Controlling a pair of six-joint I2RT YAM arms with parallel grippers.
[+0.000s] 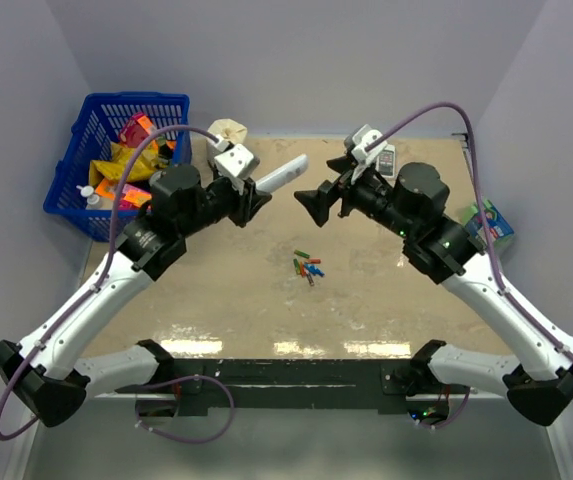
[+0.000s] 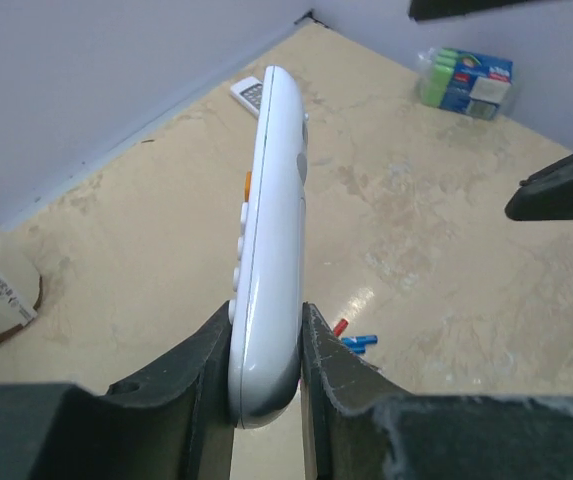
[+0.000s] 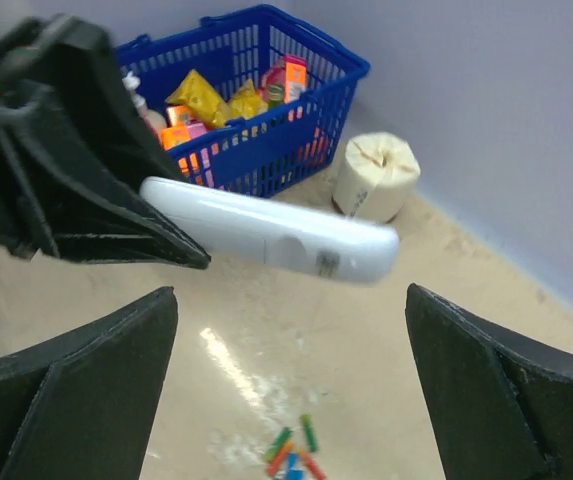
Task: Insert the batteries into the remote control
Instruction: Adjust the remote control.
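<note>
remote control (image 1: pixel 282 174): 1 | batteries (image 1: pixel 307 266): ~6, too small for exact count | white handset (image 1: pixel 387 158): 1 | blue basket (image 1: pixel 71 165): 1 | cream roll (image 1: pixel 229 131): 1 | green-blue box (image 1: pixel 489 222): 1

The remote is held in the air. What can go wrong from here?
1. The left gripper has its jaws on one end of the remote only; a push from the open right gripper could tilt it or make it slip.
2. The batteries lie in a tight heap, so taking one may scatter the others.
</note>
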